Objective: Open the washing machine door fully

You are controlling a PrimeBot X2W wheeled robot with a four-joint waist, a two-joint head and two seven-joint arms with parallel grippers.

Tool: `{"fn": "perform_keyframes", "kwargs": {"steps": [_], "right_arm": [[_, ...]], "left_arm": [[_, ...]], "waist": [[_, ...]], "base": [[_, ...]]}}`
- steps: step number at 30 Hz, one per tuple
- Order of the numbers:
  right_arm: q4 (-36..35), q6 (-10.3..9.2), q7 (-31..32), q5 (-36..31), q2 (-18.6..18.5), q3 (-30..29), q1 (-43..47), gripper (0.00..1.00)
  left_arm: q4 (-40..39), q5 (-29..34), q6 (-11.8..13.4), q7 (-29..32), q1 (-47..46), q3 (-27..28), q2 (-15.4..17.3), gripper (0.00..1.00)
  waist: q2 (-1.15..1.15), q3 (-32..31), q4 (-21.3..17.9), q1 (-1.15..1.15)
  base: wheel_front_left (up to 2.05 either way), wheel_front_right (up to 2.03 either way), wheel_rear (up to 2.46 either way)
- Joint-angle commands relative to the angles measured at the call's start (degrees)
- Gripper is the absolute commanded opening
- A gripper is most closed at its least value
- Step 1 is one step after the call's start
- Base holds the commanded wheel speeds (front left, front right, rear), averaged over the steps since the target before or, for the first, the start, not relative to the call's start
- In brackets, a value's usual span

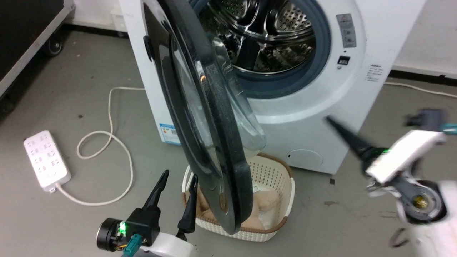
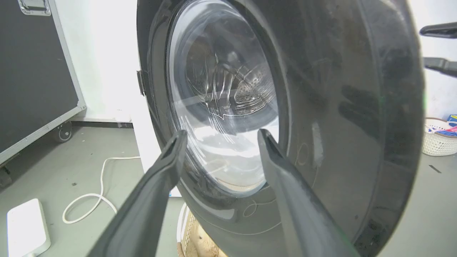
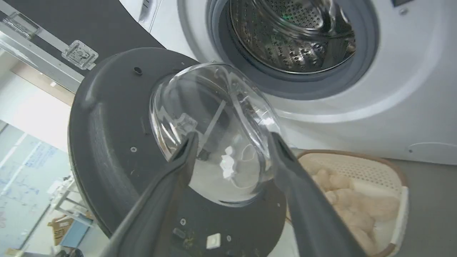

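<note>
Roughly halfway through its swing, the washing machine door [image 1: 210, 117] stands out over the basket [image 1: 285, 200], left hand [image 1: 180, 175] open and empty beside its outer face, right hand [image 3: 234, 137] open before its glass bowl, so the next move likely calls for pushing its inner side wider.

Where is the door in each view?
Head view: door edge-on, left of centre, running top to bottom.
Left wrist view: its glossy outer face across the centre and right.
Right wrist view: its inner face with the glass bowl, left of centre.
Shared landmark: the basket below the door's lower edge.
</note>
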Motion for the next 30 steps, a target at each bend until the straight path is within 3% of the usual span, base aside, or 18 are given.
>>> {"fn": "perform_keyframes", "kwargs": {"steps": [1, 4, 5, 6, 8, 9, 12, 13, 14, 20, 24, 29, 30], "right_arm": [[-2.96, -0.02, -5.42, -5.53, -2.76, 0.17, 1.94, 1.00], [-7.97, -0.02, -16.11, -16.20, -7.83, 2.22, 4.58, 1.00], [-10.38, -0.02, -25.60, -26.78, -11.99, 3.25, 7.89, 1.00], [-10.38, -0.02, -25.60, -26.78, -11.99, 3.25, 7.89, 1.00], [-11.59, -0.02, -32.46, -35.81, -12.15, 1.99, 11.41, 1.00], [-11.59, -0.02, -32.46, -35.81, -12.15, 1.99, 11.41, 1.00], [-12.90, -0.02, -35.98, -43.00, -8.93, -0.64, 15.64, 1.00], [-13.20, -0.02, -37.64, -46.69, -5.45, -2.24, 18.75, 1.00], [-13.20, -0.02, -37.64, -46.69, -5.45, -2.24, 18.75, 1.00], [-12.62, -0.02, -41.24, -54.54, 2.41, -4.41, 26.93, 1.00], [-13.01, -0.02, -42.54, -58.86, 4.50, -4.52, 29.54, 1.00], [-13.53, -0.02, -43.29, -59.68, 5.37, -4.33, 29.90, 1.00], [-13.51, -0.02, -43.38, -59.53, 5.42, -4.32, 29.76, 1.00]], "left_arm": [[0.21, -0.34, -0.45, -0.30, 1.09, 0.28, 0.12, 1.00], [0.01, -0.56, -0.68, -0.30, 1.15, 0.77, 0.20, 1.00], [-0.15, -0.92, -0.74, -0.30, 1.17, 1.62, 0.34, 1.00], [-0.15, -0.92, -0.74, -0.30, 1.17, 1.62, 0.34, 1.00], [-0.51, -1.83, -0.80, -0.30, 1.64, 2.93, 0.39, 1.00], [-0.51, -1.83, -0.80, -0.30, 1.64, 2.93, 0.39, 1.00], [-1.04, -2.07, -0.70, -0.30, 2.21, 4.14, 0.81, 1.00], [-1.19, -2.14, -0.79, -0.30, 2.60, 4.72, 1.13, 1.00], [-1.19, -2.14, -0.79, -0.30, 2.60, 4.72, 1.13, 1.00], [-0.78, -1.92, -0.86, -0.30, 3.25, 5.31, 1.37, 1.00], [-0.53, -1.82, -0.77, -0.30, 3.99, 5.63, 1.22, 1.00], [0.19, -1.53, -1.07, -0.30, 4.47, 5.55, 1.07, 1.00], [0.31, -1.55, -1.16, -0.30, 4.47, 5.56, 1.01, 0.89]], "waist": [[0.00, -1.19, -1.26, 0.00], [0.00, -1.86, -2.53, 0.00], [0.00, -2.24, -3.95, 0.00], [0.00, -2.24, -3.95, 0.00], [0.00, -2.53, -5.40, 0.00], [0.00, -2.53, -5.40, 0.00], [0.00, -2.56, -6.73, 0.00], [0.00, -2.60, -7.49, 0.00], [0.00, -2.60, -7.49, 0.00], [0.00, -2.67, -8.49, 0.00], [0.00, -2.54, -9.36, 0.00], [0.00, -2.29, -9.60, 0.00], [0.00, -2.26, -9.57, 0.00]], "base": [[0.00, 0.00, 0.00], [0.00, 0.00, 0.00], [0.00, 0.00, 0.00], [0.00, 0.00, 0.00], [0.00, 0.00, 0.00], [0.00, 0.00, 0.00], [0.00, 0.00, 0.00], [0.00, 0.00, 0.00], [0.00, 0.00, 0.00], [0.00, 0.00, 0.00], [0.00, 0.00, 0.00], [0.00, 0.00, 0.00], [0.00, 0.00, 0.00]]}}
